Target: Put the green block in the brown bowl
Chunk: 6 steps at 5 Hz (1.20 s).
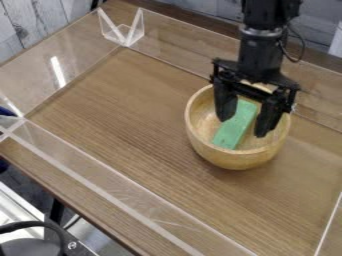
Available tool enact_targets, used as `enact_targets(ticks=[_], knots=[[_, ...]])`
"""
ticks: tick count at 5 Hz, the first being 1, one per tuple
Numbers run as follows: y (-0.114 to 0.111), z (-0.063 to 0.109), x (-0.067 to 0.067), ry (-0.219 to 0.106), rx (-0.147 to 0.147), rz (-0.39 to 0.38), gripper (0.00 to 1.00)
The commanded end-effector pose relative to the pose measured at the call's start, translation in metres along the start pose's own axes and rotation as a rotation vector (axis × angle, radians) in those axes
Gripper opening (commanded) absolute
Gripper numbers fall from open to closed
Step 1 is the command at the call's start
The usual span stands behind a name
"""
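The brown bowl [229, 157] stands on the wooden table at the right of the camera view. Inside it lies the green block [237, 131], slanted, with its upper end towards the bowl's far wall. My gripper [250, 111] points down over the bowl. It is open, and its black fingers [222, 104] stand apart on either side of the block's upper end. No finger visibly presses the block.
Low clear acrylic walls [80, 160] fence the wooden tabletop [120, 110]. A clear V-shaped acrylic piece [123, 28] stands at the back left corner. The arm's black column rises behind the bowl at the top right.
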<state>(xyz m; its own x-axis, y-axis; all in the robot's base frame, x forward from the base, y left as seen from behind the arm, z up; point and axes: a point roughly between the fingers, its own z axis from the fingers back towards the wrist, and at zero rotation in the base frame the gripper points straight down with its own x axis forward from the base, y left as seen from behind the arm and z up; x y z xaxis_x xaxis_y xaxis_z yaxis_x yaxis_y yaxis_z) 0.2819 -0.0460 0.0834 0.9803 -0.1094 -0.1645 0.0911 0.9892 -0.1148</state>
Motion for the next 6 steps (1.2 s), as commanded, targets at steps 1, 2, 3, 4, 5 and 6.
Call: enact_targets(ticks=[1,2,3,4,5,6], knots=[[0.002,0.046,0.000,-0.131,-0.001,-0.004,1.00],[0.012,0.074,-0.009,-0.179,0.000,0.014,1.00],[0.025,0.100,-0.021,-0.214,-0.004,0.025,1.00],[0.038,0.096,-0.018,-0.205,0.008,0.037,1.00],[0.053,0.094,-0.016,-0.206,0.021,0.056,1.00],[0.071,0.089,-0.023,-0.197,0.036,0.084,1.00]])
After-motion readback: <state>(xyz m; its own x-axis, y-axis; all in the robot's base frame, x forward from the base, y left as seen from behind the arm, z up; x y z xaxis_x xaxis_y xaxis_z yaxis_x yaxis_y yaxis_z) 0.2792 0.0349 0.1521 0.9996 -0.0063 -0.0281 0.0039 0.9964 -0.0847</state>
